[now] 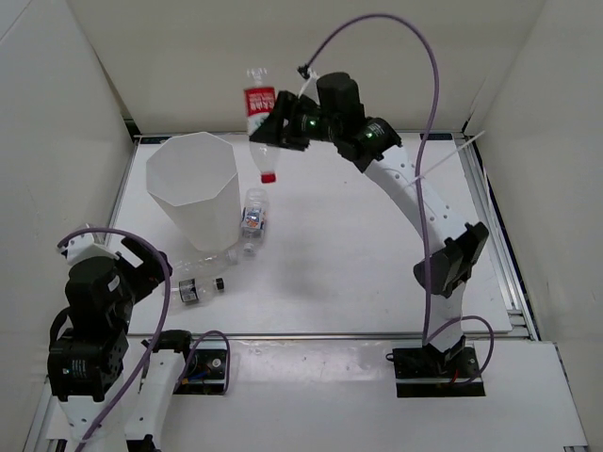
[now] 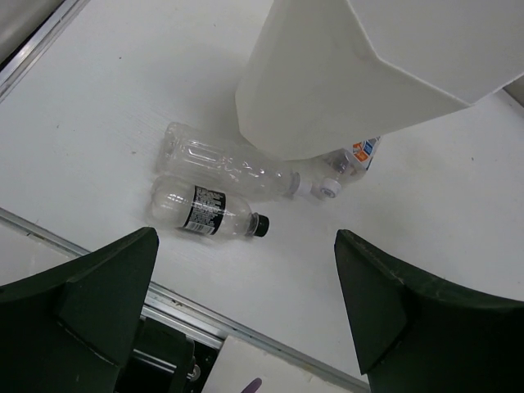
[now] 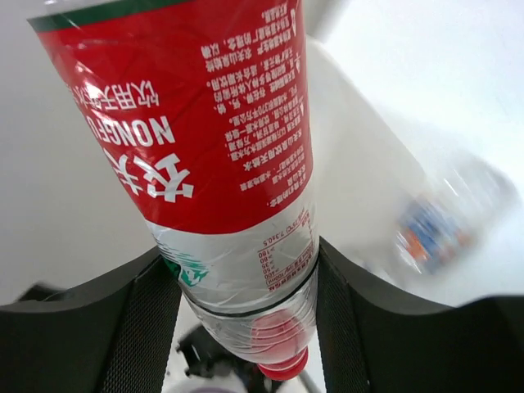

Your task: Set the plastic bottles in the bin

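Observation:
My right gripper [image 1: 274, 132] is shut on a red-label plastic bottle [image 1: 259, 105], held up in the air with its red cap pointing down, just right of the bin's far rim. In the right wrist view both fingers [image 3: 147, 327] press the clear lower part of this bottle [image 3: 221, 123]. The tall white faceted bin [image 1: 209, 215] stands at the left. Three more bottles lie at its base: a black-capped one [image 2: 209, 211], a clear white-capped one [image 2: 233, 164] and a blue-white labelled one [image 1: 252, 221]. My left gripper [image 2: 246, 303] hangs open and empty above the table's near edge.
A metal rail [image 2: 98, 254] runs along the table's near edge under my left gripper. White walls enclose the table on the left, back and right. A purple cable [image 1: 415, 56] arches over the right arm.

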